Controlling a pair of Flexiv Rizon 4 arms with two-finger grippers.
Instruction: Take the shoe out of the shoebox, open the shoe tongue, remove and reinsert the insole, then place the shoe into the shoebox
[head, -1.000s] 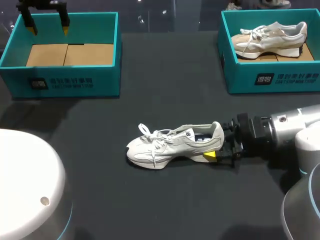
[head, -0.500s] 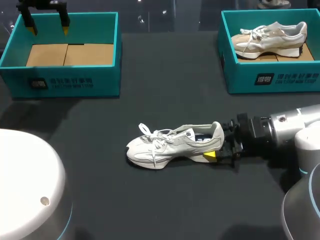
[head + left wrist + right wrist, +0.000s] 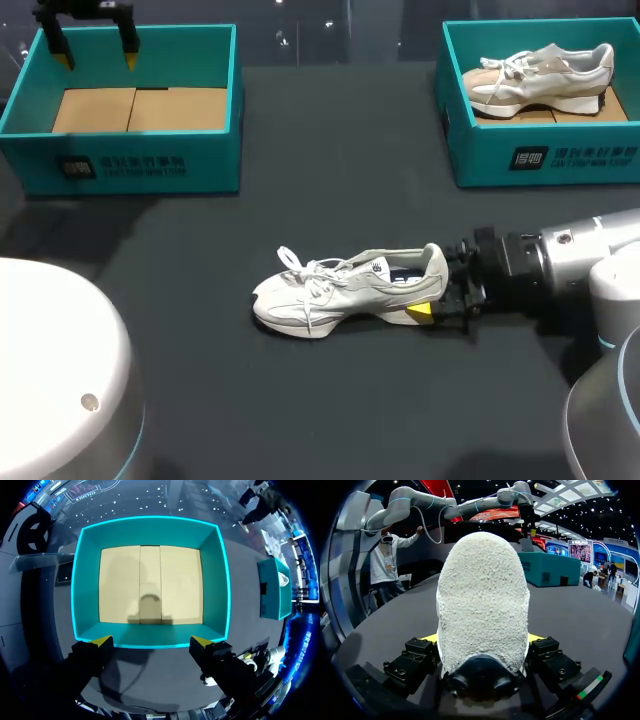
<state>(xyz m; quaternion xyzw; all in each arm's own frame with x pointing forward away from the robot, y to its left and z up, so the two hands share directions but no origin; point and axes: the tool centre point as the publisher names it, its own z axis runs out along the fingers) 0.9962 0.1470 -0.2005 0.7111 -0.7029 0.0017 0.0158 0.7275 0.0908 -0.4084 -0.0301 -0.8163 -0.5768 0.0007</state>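
A pale grey lace-up shoe point(image 3: 345, 290) lies on its sole in the middle of the dark table, toe pointing left. My right gripper point(image 3: 432, 292) is at its heel, one yellow fingertip point(image 3: 420, 310) showing on the near side. From the right wrist the fuzzy heel point(image 3: 482, 600) fills the space between both fingers, which press it from two sides. An empty teal shoebox point(image 3: 130, 165) with a cardboard floor stands at the back left. My left gripper point(image 3: 95, 45) hangs open over it, and its wrist view looks down into the box point(image 3: 150, 522) past the gripper point(image 3: 155, 642).
A second teal shoebox point(image 3: 545, 155) at the back right holds a matching shoe point(image 3: 540, 75). My right arm point(image 3: 560, 265) lies low over the table at the right. A white arm base point(image 3: 50, 370) bulks at the front left.
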